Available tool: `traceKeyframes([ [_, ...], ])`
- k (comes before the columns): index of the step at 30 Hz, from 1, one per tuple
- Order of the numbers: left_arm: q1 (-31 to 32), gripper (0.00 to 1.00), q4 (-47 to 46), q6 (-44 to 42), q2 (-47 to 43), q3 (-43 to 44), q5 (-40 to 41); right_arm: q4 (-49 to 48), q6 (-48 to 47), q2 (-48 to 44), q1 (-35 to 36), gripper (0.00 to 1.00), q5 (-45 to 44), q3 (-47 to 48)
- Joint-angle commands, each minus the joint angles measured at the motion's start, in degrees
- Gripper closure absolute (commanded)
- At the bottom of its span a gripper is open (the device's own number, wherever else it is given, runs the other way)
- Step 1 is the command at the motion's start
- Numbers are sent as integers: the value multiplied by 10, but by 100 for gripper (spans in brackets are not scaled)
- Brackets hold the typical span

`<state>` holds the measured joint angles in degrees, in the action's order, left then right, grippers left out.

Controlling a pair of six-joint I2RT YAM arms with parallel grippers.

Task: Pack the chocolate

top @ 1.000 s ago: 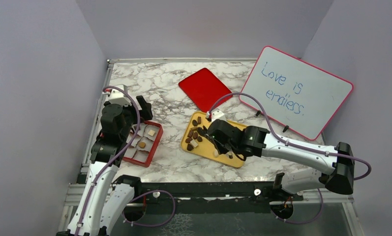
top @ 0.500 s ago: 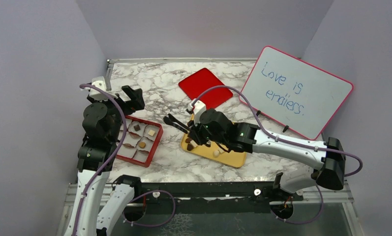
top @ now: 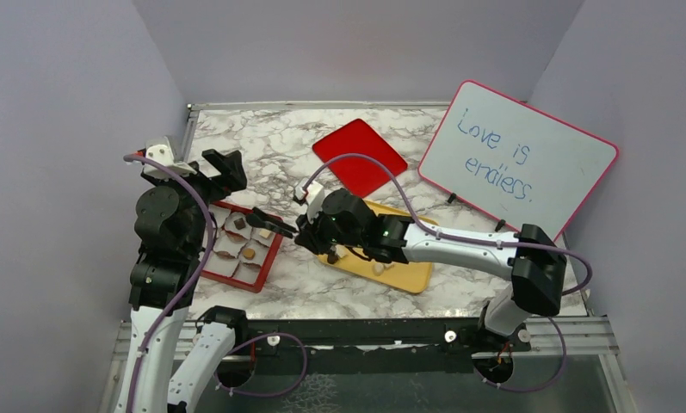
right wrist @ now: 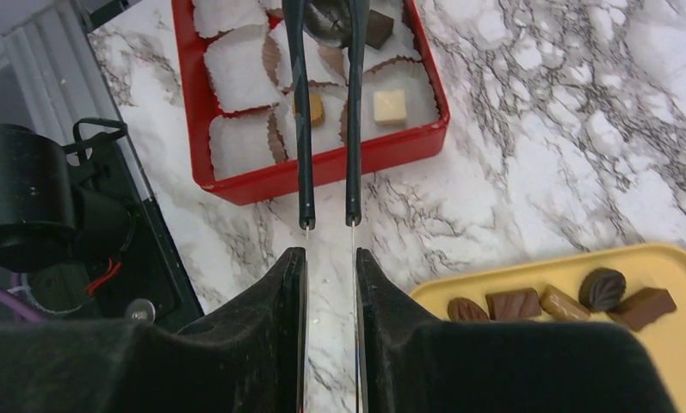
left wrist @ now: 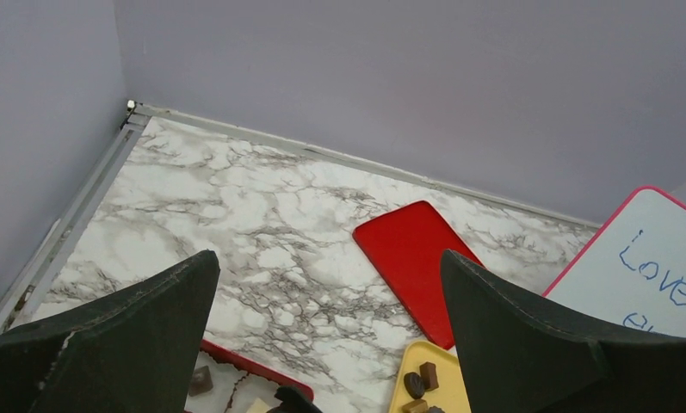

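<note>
One dark chocolate (right wrist: 327,24) pinched in R tool (right wrist: 326,9); only wrist cam shows.

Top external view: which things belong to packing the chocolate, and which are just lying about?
Job: chocolates, yellow tray, red box, tongs in the right claw.
Lying about: whiteboard, red panel (perhaps the box's lid).

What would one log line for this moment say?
right gripper: tongs holding dark chocolate over red box | left gripper: open, raised
</note>
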<state>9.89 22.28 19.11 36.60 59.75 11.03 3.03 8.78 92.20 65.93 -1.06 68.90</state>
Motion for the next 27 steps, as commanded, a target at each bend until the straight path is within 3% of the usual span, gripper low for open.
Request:
traceKeyframes([
  [1,1,1,-22,2,-6,25,6,-78,-14,33,3,73,60,34],
  [14,1,1,-38,-7,-14,15,20,-56,-45,165,26,72,77,135],
  [27,1,1,-57,-12,-5,15,34,-8,-82,258,45,72,33,210],
])
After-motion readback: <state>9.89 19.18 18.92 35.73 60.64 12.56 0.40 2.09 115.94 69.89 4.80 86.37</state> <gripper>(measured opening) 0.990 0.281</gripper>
